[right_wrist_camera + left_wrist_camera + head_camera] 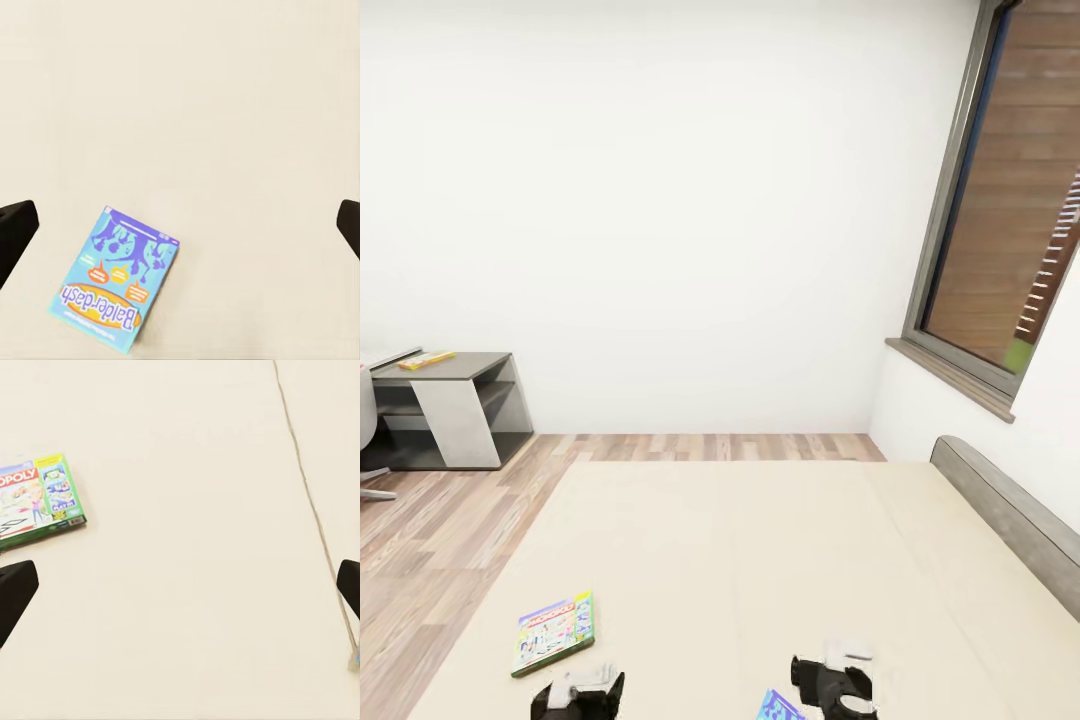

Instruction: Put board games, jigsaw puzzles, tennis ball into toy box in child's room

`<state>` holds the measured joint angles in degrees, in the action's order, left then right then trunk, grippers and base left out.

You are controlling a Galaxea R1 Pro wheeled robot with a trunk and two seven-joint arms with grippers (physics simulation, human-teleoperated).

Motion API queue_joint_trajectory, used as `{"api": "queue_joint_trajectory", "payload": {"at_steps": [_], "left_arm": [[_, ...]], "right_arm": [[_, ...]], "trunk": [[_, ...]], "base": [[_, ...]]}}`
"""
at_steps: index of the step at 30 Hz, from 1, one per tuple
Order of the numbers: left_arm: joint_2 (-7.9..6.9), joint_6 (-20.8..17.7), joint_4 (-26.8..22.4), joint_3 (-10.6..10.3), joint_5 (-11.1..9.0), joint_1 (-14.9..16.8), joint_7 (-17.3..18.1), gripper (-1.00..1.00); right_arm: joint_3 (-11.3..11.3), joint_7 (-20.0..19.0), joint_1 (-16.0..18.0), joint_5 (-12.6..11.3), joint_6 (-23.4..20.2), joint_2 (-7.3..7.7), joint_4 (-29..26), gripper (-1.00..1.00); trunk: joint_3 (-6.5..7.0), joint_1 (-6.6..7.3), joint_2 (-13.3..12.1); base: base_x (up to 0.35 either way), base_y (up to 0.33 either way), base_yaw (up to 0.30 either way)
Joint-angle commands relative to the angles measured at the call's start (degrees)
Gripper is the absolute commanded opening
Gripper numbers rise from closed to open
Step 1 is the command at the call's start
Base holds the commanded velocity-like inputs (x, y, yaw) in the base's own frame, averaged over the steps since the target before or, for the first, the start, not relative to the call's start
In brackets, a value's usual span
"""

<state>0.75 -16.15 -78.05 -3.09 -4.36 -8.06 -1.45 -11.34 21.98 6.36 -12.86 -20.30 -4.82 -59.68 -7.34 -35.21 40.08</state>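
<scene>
Two board games lie flat on the cream bed (740,540). A pale Monopoly box (554,632) with a red logo rests near the bed's left edge, just ahead of my left gripper (578,692). In the left wrist view that box (37,499) lies off to one side of the open left gripper (180,592). A blue Balderdash box (778,706) sits beside my right gripper (830,685). The right wrist view shows the blue box (116,279) below the open right gripper (180,225), nearer one finger. A flat yellow box (426,359) lies on the table's dark cabinet top (470,368).
The bed's grey frame end (1010,510) rises at the right, under a tall window (1010,200). Wood-plank floor (450,520) runs between the bed and the cabinet at the far left. A white wall stands behind.
</scene>
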Motion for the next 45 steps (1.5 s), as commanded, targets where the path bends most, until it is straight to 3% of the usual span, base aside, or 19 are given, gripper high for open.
{"api": "queue_joint_trajectory", "payload": {"at_steps": [1, 7, 11, 16, 23, 30, 39, 45], "left_arm": [[-0.06, -3.7, -0.2, 0.7, -0.5, 2.4, -0.1, 1.0], [-0.2, -16.2, 0.0, 4.2, -0.6, 11.0, 0.2, 1.0], [-0.27, -21.0, 0.1, 4.9, -0.6, 14.5, 0.1, 1.0], [-0.08, -23.0, 2.4, 5.2, -0.5, 16.7, -0.2, 1.0], [0.1, -23.8, 7.2, 5.3, -0.6, 20.2, -0.3, 1.0], [0.07, -23.9, 12.9, 5.3, -0.5, 23.4, -0.3, 1.0], [0.13, -25.1, 14.2, 5.3, -0.7, 24.2, -0.1, 1.0], [0.08, -30.9, 12.6, 5.3, -0.8, 24.3, 0.0, 1.0]], "right_arm": [[0.0, 0.5, 2.4, -0.9, -2.6, -0.34, 1.1, 1.0], [0.7, 0.8, 12.4, -1.7, -6.8, -1.39, 11.3, 1.0], [1.2, 0.9, 17.8, -1.9, -7.3, -2.28, 19.7, 1.0], [2.6, 1.0, 21.7, -1.9, -7.5, -2.78, 26.3, 1.0], [3.3, 1.0, 23.4, -1.9, -8.1, -2.84, 29.0, 1.0], [3.5, 0.9, 26.1, -1.8, -8.1, -3.02, 35.8, 1.0], [3.5, 0.7, 27.6, -1.9, -8.3, -3.09, 39.4, 1.0], [3.5, 0.4, 27.7, -1.8, -9.4, -3.15, 39.8, 1.0]], "trunk": [[-0.09, -0.02, 0.1], [-0.09, -0.02, 0.1], [-0.09, -0.02, 0.1], [-0.09, -0.02, 0.1], [-0.09, -0.02, 0.1], [-0.09, -0.02, 0.1], [-0.09, -0.02, 0.1], [-0.09, -0.02, 0.1]], "base": [[0.0, 0.0, 0.0], [0.0, 0.0, 0.0], [0.0, 0.0, 0.0], [0.0, 0.0, 0.0], [0.0, 0.0, 0.0], [0.0, 0.0, 0.0], [0.0, 0.0, 0.0], [0.0, 0.0, 0.0]]}}
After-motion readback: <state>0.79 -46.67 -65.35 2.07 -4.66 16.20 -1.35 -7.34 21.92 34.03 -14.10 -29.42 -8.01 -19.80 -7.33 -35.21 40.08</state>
